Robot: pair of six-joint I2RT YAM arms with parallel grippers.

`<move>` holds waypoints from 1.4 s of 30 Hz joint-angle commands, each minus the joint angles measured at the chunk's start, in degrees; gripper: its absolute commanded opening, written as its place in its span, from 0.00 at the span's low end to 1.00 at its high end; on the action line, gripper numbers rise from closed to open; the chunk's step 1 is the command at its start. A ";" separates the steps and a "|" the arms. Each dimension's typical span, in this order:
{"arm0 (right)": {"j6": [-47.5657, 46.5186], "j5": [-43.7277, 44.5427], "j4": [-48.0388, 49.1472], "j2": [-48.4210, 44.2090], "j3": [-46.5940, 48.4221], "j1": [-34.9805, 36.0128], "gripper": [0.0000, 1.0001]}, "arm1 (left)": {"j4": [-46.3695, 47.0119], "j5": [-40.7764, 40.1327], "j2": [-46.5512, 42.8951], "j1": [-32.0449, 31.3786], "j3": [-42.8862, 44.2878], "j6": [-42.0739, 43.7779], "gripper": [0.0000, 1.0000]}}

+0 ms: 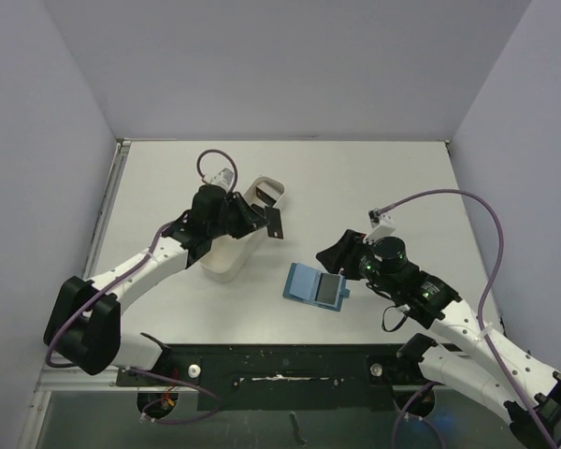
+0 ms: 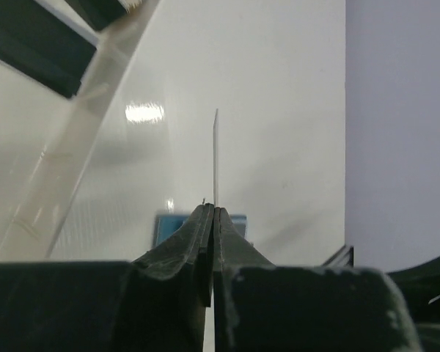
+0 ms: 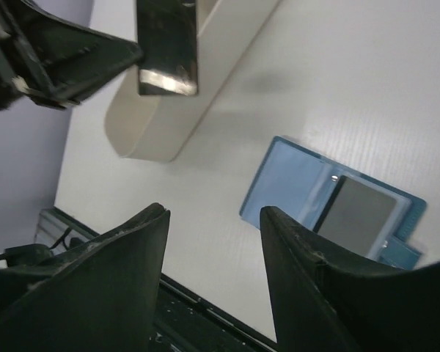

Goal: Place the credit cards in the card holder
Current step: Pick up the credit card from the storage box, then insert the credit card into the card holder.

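The left end effector (image 1: 260, 217) pinches a dark card (image 1: 275, 222) over the tray (image 1: 226, 262). The open holder (image 1: 304, 282) lies on the bench (image 1: 374, 178) to its right, towards the bases, long axis left-right. The right end effector (image 1: 339, 254), spread and empty, hovers just beside the holder, much nearer.

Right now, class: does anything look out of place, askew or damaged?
Nothing damaged or spilled. One dark card is off the table, pinched in the left arm's jaws; the card holder lies open, flat.
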 commanded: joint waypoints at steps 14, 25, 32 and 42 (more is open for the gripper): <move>10.06 -7.70 22.67 -1.98 -5.78 0.27 0.42 | 30.90 40.44 -4.62 -1.07 -13.16 -7.80 0.00; 10.90 -8.74 23.78 1.29 -5.70 0.26 0.52 | 43.84 41.25 -4.83 -2.33 -20.39 -16.35 0.00; 11.76 -10.28 26.74 1.34 -6.59 0.27 0.35 | 46.28 40.93 -4.19 -2.70 -21.19 -17.62 0.00; 12.10 -11.08 31.19 -1.54 -11.12 0.27 0.00 | 44.23 40.44 -3.81 -2.58 -21.65 -16.50 0.20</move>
